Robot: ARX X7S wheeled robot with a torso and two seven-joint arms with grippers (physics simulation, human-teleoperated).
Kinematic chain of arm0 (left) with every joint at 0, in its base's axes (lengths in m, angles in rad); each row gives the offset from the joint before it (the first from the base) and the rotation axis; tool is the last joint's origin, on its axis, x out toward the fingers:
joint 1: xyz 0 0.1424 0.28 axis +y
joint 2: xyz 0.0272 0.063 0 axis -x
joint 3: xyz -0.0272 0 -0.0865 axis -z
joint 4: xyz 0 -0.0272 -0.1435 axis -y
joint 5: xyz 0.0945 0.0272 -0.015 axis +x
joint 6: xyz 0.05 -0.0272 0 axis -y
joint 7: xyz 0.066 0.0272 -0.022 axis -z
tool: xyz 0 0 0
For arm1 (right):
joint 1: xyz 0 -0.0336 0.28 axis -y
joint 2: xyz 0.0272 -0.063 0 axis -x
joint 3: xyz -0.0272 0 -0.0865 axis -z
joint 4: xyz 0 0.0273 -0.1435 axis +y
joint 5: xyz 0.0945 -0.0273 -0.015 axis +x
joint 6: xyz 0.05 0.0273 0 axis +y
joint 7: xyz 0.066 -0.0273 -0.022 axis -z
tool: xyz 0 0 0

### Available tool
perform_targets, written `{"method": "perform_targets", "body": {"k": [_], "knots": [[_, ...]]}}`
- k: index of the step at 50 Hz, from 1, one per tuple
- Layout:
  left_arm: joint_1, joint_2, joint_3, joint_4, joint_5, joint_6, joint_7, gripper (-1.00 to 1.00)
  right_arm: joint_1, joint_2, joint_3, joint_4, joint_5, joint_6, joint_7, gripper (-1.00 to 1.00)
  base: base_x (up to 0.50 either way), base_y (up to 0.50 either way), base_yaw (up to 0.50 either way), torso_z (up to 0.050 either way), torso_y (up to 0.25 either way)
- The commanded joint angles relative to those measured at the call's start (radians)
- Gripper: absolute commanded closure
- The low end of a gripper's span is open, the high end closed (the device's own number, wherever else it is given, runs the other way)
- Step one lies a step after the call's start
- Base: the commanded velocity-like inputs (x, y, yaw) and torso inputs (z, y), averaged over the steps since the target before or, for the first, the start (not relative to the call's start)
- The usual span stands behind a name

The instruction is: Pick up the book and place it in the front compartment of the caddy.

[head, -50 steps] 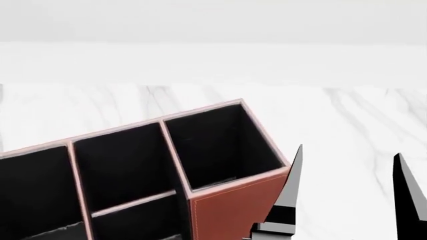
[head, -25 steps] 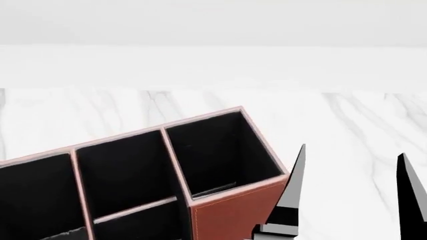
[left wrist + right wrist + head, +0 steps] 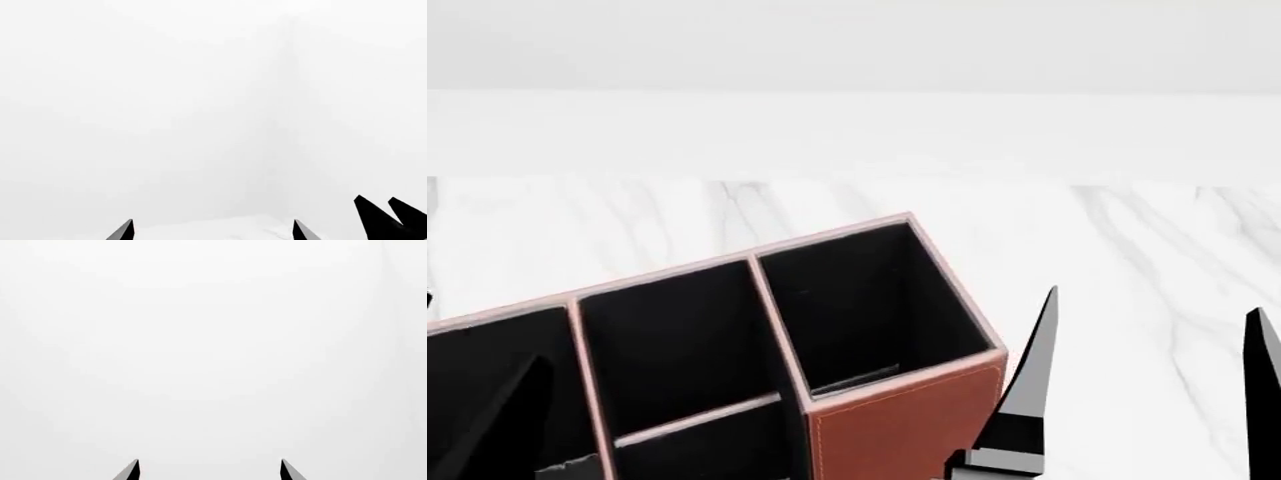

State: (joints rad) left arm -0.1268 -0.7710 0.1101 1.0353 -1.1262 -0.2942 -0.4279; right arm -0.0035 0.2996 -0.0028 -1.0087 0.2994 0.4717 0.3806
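A large reddish-brown leather-look caddy (image 3: 901,425) with pale stitched rims and black lining is seen in the head view, set at an angle on a white marble-veined table (image 3: 1148,250). Its compartments fill the picture from 9 o'clock round to 6 o'clock, the tallest corner standing nearest 6 o'clock. The compartments that can be seen into are dark, and no contents can be made out in them.

The thin black book is not found in any of the three views, so its place cannot be told.

The right gripper (image 3: 1154,385) is shown at 4 to 5 o'clock of the head view, just beside the caddy's tall corner, its two black pointed fingers (image 3: 1030,370) spread wide with bare marble between them; nothing is held. In the right wrist view only the two tips (image 3: 132,471) are seen, parted, against plain white.

The left gripper (image 3: 212,231) is shown in its own wrist view with two tips well apart and nothing between them. A dark pointed shape (image 3: 501,425) at 8 o'clock of the head view overlaps the caddy's left compartment.
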Motion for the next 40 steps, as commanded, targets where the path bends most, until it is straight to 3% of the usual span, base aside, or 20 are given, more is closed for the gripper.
{"method": "perform_targets", "body": {"k": [1,8,16,31,35,37,38,40], "knots": [[-0.14,-0.14,0.068,0.008,-0.258,-0.033,0.144,-1.0,0.0,-0.009,0.023,-0.004,-0.006,-0.005,-0.013,-1.0,0.0,0.0,0.0,0.0,0.0],[-0.271,-0.26,0.297,0.011,-0.253,0.027,0.215,-1.0,0.006,-0.005,0.014,-0.005,0.0,-0.003,-0.004,-1.0,0.0,0.0,0.0,0.0,0.0],[-0.332,-0.287,0.369,0.0,-0.276,-0.056,0.309,-1.0,0.007,0.007,0.014,-0.009,0.013,-0.001,0.005,-1.0,0.0,0.0,0.0,0.0,0.0],[-0.532,-0.213,0.477,-0.053,-0.344,-0.266,0.291,-1.0,0.015,0.024,-0.003,-0.005,0.019,-0.002,0.023,-1.0,0.0,0.0,0.0,0.0,0.0],[-0.67,-0.192,0.513,-0.065,-0.465,-0.358,0.227,-1.0,0.016,0.029,-0.003,-0.006,0.024,-0.003,0.028,-1.0,0.0,0.0,0.0,0.0,0.0],[-0.709,-0.175,0.533,-0.077,-0.48,-0.397,0.201,-1.0,0.016,0.031,-0.005,-0.006,0.025,-0.005,0.031,-1.0,0.0,0.0,0.0,0.0,0.0],[-0.669,-0.168,0.544,-0.076,-0.412,-0.4,0.223,-1.0,0.014,0.031,-0.006,-0.003,0.023,-0.009,0.031,-1.0,0.0,0.0,0.0,0.0,0.0],[-0.741,-0.162,0.561,-0.09,-0.47,-0.449,0.198,-1.0,0.015,0.033,-0.01,-0.003,0.023,-0.009,0.033,-1.0,0.0,0.0,0.0,0.0,0.0]]}}
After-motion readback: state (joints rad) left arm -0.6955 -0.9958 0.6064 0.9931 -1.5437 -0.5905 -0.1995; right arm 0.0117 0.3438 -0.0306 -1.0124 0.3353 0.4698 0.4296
